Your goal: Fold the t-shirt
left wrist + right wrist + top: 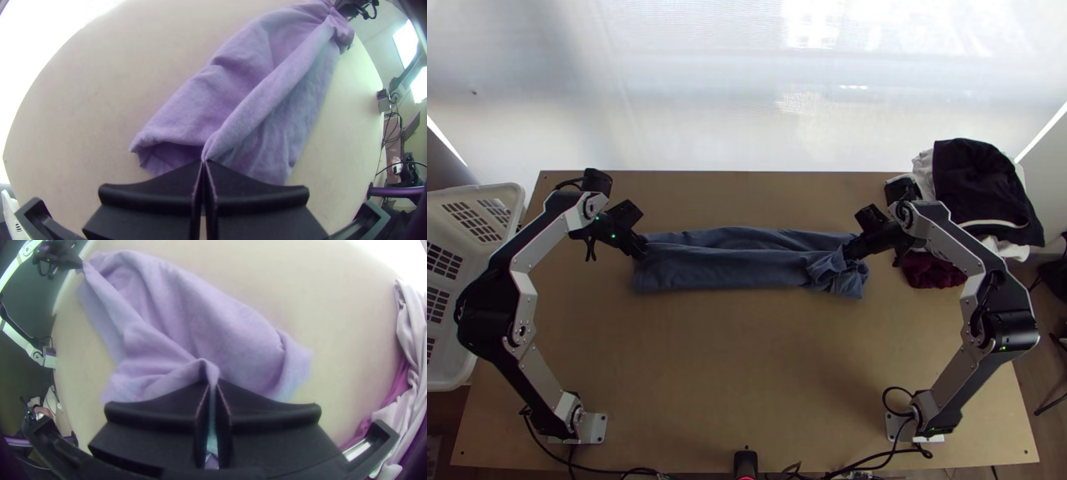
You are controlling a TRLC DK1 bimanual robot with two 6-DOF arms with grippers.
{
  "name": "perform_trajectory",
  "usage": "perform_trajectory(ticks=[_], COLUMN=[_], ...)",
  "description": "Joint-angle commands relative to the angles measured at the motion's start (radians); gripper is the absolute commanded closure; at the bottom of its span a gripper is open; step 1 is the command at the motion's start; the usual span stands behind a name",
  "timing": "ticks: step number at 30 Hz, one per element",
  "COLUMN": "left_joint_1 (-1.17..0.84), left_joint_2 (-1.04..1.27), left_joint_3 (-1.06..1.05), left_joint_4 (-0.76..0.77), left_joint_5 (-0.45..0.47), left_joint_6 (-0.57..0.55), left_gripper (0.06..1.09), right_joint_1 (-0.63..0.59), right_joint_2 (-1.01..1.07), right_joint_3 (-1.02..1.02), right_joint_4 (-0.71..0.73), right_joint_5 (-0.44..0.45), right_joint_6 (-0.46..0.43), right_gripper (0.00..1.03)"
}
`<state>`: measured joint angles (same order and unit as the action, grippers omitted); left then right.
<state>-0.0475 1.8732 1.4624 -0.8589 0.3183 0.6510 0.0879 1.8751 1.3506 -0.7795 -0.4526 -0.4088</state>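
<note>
The blue t-shirt (739, 268) lies as a long folded strip across the table's middle, bunched at its right end. At its left end is my left gripper (641, 250); my right gripper (849, 251) is at the bunched end. In the left wrist view my left gripper (204, 166) is shut on the end of a raised ridge of the t-shirt (249, 102), with looser layers on both sides. In the right wrist view my right gripper (213, 389) is shut on a pinched fold of the t-shirt (213, 324), cloth showing between its fingers.
A pile of clothes, with a black garment (979, 184) on top and a dark red one (933, 270) beside it, lies at the table's back right. A white basket (503, 196) stands off the left edge. Bare wooden table (739, 360) stretches in front of the t-shirt.
</note>
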Motion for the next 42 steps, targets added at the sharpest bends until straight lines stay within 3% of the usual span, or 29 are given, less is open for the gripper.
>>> perform_trajectory(ticks=[1, 3, 6, 7, 8, 10, 13, 14, 32, 36, 39, 42], left_joint_1=[0.012, 0.015, 0.017, 0.018, 0.018, 0.02, 0.021, 0.024, 0.261, 0.253, 0.192, 0.13], left_joint_2=[0.061, 0.07, 0.072, 0.067, 0.063, 0.057, 0.037, 0.026, -0.086, -0.154, -0.209, -0.241], left_joint_3=[0.018, 0.015, -0.004, -0.016, -0.025, -0.034, -0.034, -0.034, 0.019, 0.036, 0.012, 0.009], left_joint_4=[0.032, 0.032, 0.04, 0.055, 0.067, 0.078, 0.095, 0.098, 0.083, -0.005, -0.015, -0.014], left_joint_5=[-0.004, -0.007, -0.008, -0.008, -0.008, -0.012, -0.018, -0.018, -0.021, 0.036, 0.036, 0.036], left_joint_6=[-0.002, -0.002, -0.004, -0.004, -0.004, 0.001, 0.002, 0.002, 0.087, 0.059, 0.033, -0.05], left_gripper=[1.05, 1.05, 1.01, 0.93, 0.76, 0.12, 0.1, 0.1, 0.1, 0.1, 0.1, 0.11], right_joint_1=[-0.013, -0.013, -0.017, -0.019, -0.017, -0.017, -0.017, -0.017, -0.119, -0.112, -0.089, -0.048], right_joint_2=[0.065, 0.075, 0.082, 0.084, 0.084, 0.084, 0.078, 0.067, -0.117, -0.188, -0.24, -0.291], right_joint_3=[0.016, 0.005, -0.01, -0.013, -0.018, -0.018, -0.015, -0.015, -0.024, 0.005, 0.03, 0.035], right_joint_4=[0.029, 0.029, 0.029, 0.029, 0.029, 0.029, 0.019, 0.014, -0.055, -0.081, -0.096, -0.102], right_joint_5=[0.003, 0.003, 0.008, 0.009, 0.009, 0.011, 0.011, 0.011, 0.015, 0.014, 0.015, 0.015], right_joint_6=[0.008, 0.008, 0.019, 0.027, 0.03, 0.039, 0.044, 0.044, -0.001, 0.039, 0.097, 0.153], right_gripper=[1.0, 0.99, 0.73, 0.61, 0.51, 0.32, 0.08, 0.04, 0.05, 0.06, 0.14, 0.41])
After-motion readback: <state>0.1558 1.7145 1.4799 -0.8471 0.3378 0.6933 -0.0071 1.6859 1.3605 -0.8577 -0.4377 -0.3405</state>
